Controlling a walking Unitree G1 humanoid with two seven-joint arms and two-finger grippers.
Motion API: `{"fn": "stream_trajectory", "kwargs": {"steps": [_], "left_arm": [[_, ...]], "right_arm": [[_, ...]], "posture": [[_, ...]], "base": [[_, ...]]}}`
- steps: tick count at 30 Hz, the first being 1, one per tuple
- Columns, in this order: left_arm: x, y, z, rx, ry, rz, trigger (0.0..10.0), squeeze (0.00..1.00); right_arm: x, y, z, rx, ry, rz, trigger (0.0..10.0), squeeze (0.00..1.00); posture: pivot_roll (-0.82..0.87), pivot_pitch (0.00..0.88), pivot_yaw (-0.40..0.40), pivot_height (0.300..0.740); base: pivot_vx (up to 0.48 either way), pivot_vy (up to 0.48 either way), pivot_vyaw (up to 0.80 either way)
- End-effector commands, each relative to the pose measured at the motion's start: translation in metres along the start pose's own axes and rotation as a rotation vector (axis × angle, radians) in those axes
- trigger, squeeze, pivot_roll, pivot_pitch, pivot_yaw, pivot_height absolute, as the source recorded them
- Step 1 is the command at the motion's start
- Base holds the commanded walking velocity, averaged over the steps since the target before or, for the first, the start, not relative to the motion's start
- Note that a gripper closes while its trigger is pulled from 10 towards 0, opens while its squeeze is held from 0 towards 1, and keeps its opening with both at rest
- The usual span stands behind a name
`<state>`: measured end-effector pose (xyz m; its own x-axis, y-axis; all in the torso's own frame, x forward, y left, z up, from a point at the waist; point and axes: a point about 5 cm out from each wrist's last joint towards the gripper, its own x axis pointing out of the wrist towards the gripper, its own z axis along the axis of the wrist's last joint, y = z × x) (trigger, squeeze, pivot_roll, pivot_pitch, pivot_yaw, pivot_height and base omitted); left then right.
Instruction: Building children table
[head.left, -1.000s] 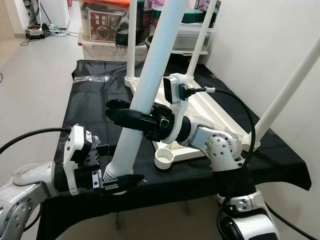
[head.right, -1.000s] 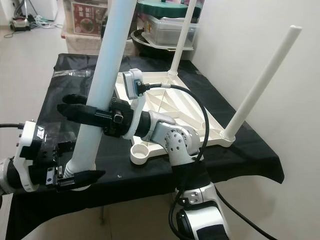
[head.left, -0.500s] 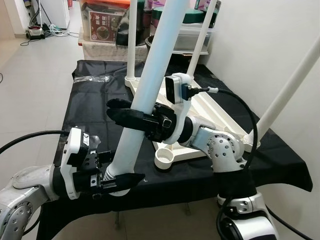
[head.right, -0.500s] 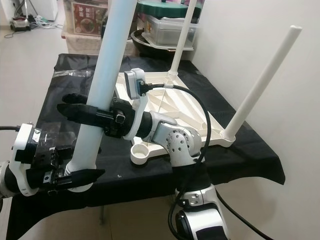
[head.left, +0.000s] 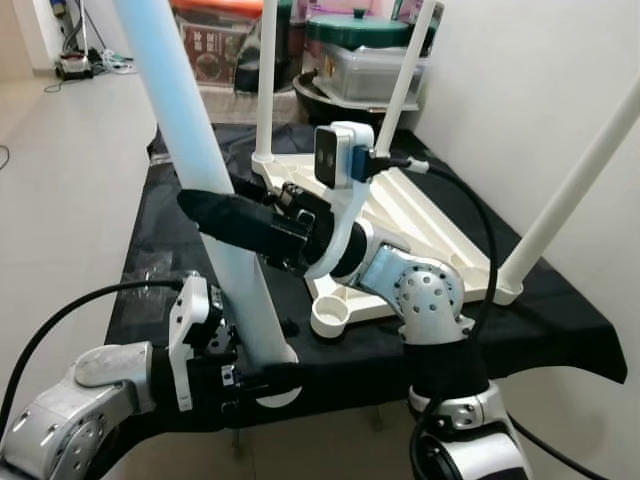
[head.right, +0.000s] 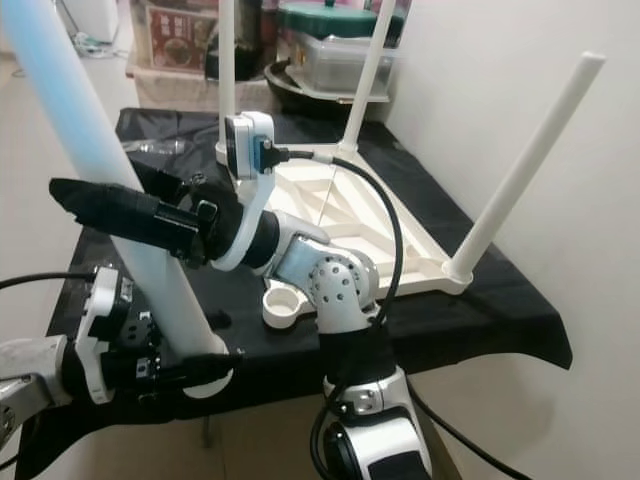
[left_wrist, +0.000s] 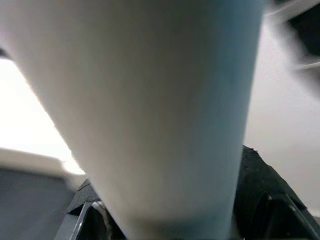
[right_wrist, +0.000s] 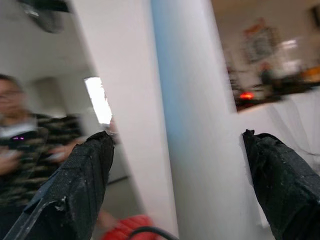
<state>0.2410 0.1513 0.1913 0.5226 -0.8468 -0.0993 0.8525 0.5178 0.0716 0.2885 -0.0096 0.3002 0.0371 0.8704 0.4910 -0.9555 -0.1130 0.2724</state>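
Home room, tiled floor (head.left: 60, 140), stacked storage boxes (head.left: 370, 60), plain wall (head.left: 520, 90)

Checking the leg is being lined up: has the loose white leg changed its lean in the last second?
Yes. The loose leg now leans its top to the robot's left, away from the upturned tabletop; earlier it leaned right.

the two eye views look down from the robot's head at the black table (head.left: 560, 330), side by side, so both share the upside-down white tabletop (head.left: 420, 215) and the big white leg (head.left: 215, 220). the left wrist view sits very close under that leg (left_wrist: 150, 115) and looks up along it. the right wrist view looks past the leg (right_wrist: 195, 130) into the room, where a blurry person (right_wrist: 25, 145) stands.
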Motion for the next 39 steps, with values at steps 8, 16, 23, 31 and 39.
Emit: {"fn": "stream_trajectory", "kwargs": {"steps": [8,16,23,31,39], "left_arm": [[-0.004,0.034,-0.012,0.125,0.140,0.382,10.0,0.00],[0.007,0.047,-0.023,0.256,0.243,0.539,10.0,0.00],[0.039,0.048,-0.022,0.311,0.250,0.569,10.0,0.00],[0.070,0.040,-0.015,0.387,0.234,0.553,10.0,0.00],[0.085,0.026,-0.018,0.408,0.234,0.525,10.0,0.00]], "right_arm": [[-0.044,-0.019,-0.013,-0.224,0.137,-0.365,10.0,0.00],[-0.051,-0.022,-0.031,-0.162,0.139,-0.475,10.0,0.00],[-0.036,-0.022,-0.035,-0.206,0.050,-0.546,10.0,0.00],[-0.028,-0.031,-0.048,-0.230,0.033,-0.690,10.0,0.00],[-0.042,-0.056,-0.039,-0.227,-0.071,-0.947,6.7,0.00]], "posture": [[0.12,0.000,-0.138,0.740],[0.11,0.000,-0.133,0.740],[0.12,0.000,-0.136,0.740],[0.11,0.000,-0.133,0.740],[0.12,0.000,-0.135,0.740]], "base": [[0.000,0.000,0.00],[0.000,0.000,0.00],[0.000,0.000,0.00],[0.000,0.000,0.00],[0.000,0.000,0.00]]}}
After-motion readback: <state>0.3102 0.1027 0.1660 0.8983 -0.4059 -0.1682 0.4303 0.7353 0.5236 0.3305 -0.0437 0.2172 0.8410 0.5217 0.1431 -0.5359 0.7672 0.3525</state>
